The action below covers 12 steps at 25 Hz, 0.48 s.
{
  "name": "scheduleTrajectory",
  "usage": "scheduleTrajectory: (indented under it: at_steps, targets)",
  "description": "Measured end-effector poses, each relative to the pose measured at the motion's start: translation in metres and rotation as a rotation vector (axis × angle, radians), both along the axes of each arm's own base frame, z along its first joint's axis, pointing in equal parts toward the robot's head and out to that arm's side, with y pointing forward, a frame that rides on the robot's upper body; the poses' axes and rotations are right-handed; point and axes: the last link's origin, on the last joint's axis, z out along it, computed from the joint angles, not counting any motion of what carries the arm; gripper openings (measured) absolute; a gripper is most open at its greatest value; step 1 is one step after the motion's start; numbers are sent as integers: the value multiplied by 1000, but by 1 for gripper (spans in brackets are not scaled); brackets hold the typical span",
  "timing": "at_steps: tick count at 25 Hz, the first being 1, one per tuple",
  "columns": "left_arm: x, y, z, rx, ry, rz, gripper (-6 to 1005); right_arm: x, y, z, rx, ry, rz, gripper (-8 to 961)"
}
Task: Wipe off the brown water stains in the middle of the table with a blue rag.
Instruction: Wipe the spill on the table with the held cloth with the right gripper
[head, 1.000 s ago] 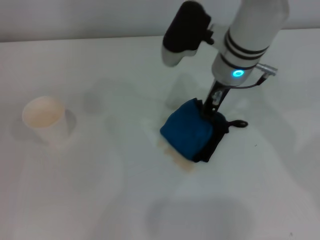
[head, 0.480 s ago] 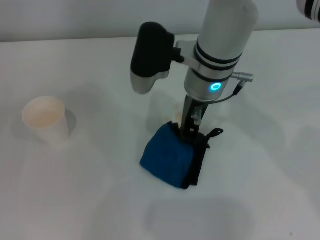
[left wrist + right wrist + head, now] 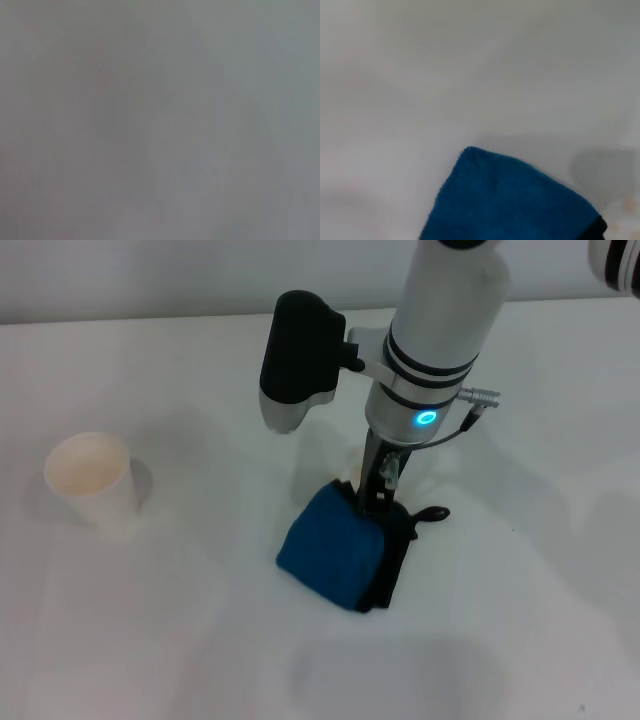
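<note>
The rag point(image 3: 335, 552) lies on the table point(image 3: 150, 640) near its middle, bunched up, its blue face toward the robot's left and its black edging and loop tail toward the right. No brand, label or writing can be read on it or on anything else in view. The right gripper point(image 3: 372, 502) comes straight down onto the rag's far upper edge, its dark fingers point(image 3: 371, 480) pinching the cloth there, so the rag hangs forward and to the left of the fingers with its lower side on the table. In the right wrist view the rag point(image 3: 510, 200) fills the lower part, and a few faint tan specks of the stains point(image 3: 626, 206) show on the table just beside its black corner. In the head view a faint tan stain can be made out just behind the right gripper's fingers. A paper cup point(image 3: 92, 481) stands well apart on the robot's left. The left gripper is out of sight; its wrist view shows only a blank grey surface.
</note>
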Motion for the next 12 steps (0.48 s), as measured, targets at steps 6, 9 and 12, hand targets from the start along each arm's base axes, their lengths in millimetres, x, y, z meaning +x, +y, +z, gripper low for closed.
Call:
scheduleTrajectory:
  at_steps: [6, 9, 12]
  targets:
    - [-2, -3, 0, -2, -1, 5, 874, 12, 15, -1, 95, -27, 23, 96]
    - [-2, -4, 0, -1, -1, 5, 874, 18, 21, 1, 145, -58, 43, 96]
    - [-2, -4, 0, -1, -1, 5, 874, 23, 27, 2, 190, -93, 77, 96]
